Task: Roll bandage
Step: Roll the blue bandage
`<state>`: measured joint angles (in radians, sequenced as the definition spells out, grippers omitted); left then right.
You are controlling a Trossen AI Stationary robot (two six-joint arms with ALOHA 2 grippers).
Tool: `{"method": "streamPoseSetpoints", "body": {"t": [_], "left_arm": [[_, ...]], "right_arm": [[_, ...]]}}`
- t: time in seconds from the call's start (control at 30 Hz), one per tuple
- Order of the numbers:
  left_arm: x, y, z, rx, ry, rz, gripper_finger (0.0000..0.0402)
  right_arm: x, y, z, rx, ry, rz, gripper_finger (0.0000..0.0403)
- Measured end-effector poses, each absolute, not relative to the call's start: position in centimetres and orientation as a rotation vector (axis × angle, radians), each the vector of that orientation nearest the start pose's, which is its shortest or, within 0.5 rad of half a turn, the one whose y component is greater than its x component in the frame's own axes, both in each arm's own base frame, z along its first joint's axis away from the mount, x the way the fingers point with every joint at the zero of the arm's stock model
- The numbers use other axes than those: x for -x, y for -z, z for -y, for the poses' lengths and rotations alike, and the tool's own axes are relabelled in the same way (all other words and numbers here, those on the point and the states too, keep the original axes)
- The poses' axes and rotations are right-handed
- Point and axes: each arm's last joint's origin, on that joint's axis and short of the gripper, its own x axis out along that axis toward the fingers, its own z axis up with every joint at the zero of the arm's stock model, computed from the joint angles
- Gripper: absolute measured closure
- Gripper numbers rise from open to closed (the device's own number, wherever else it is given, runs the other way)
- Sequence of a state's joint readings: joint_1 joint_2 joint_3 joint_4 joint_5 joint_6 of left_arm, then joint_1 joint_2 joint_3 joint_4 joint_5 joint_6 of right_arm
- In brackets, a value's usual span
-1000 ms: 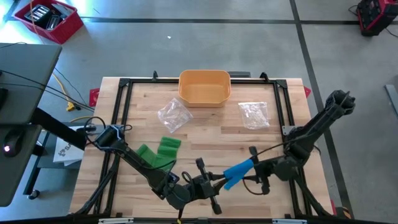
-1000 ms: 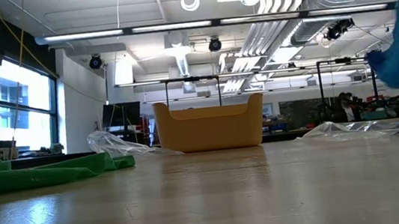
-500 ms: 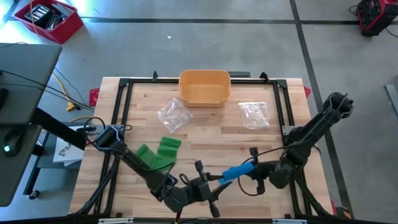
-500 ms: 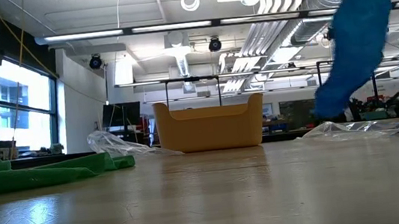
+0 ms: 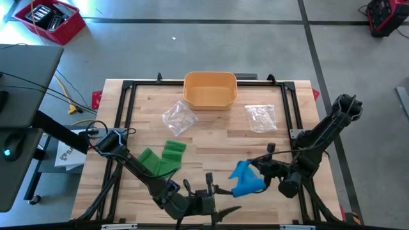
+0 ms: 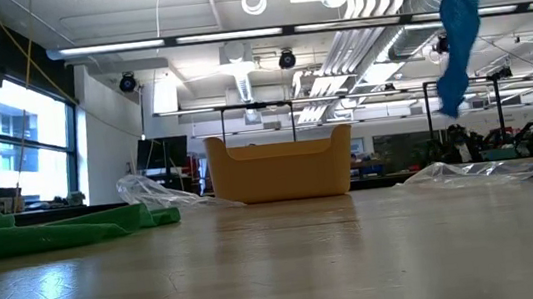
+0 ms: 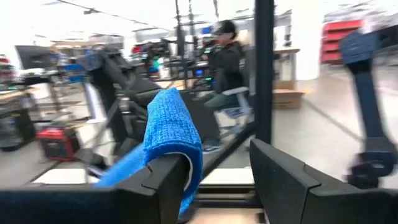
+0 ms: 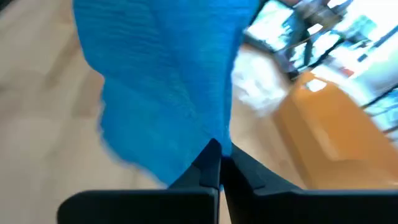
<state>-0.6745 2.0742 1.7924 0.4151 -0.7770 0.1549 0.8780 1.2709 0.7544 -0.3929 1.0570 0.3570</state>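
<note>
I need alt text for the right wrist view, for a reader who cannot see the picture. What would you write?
The right gripper has its fingers shut on the edge of a blue bandage, which fills about a third of the picture. Behind it are the wooden table, a clear plastic bag and an orange bin.

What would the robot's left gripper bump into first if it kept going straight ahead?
Probably the blue bandage. The left gripper is open, and the cloth drapes over one finger, right in front. The right gripper holds the other end. Depth is hard to judge.
</note>
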Motion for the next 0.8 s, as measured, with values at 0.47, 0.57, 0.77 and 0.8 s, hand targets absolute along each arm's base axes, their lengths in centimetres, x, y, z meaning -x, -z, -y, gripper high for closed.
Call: {"method": "streamPoseSetpoints", "body": {"t": [0.47,0.57,0.77,0.8], "left_arm": [[-39.0,-29.9,28.9,0.05,-0.046,0.14,0.0243],[-38.7,-29.4,28.8,0.047,-0.031,0.18,0.0243],[-38.6,-29.0,28.9,0.046,0.04,0.196,0.0243],[-38.6,-29.0,28.9,0.051,0.045,0.194,0.0243]], "right_arm": [[-16.9,-26.5,-18.0,0.576,0.326,-0.222,0.0403],[-16.6,-27.9,-18.7,0.61,0.297,-0.165,0.0403],[-16.2,-29.8,-19.3,0.621,0.272,-0.08,0.0403],[-16.2,-30.0,-19.3,0.619,0.268,-0.069,0.0403]]}}
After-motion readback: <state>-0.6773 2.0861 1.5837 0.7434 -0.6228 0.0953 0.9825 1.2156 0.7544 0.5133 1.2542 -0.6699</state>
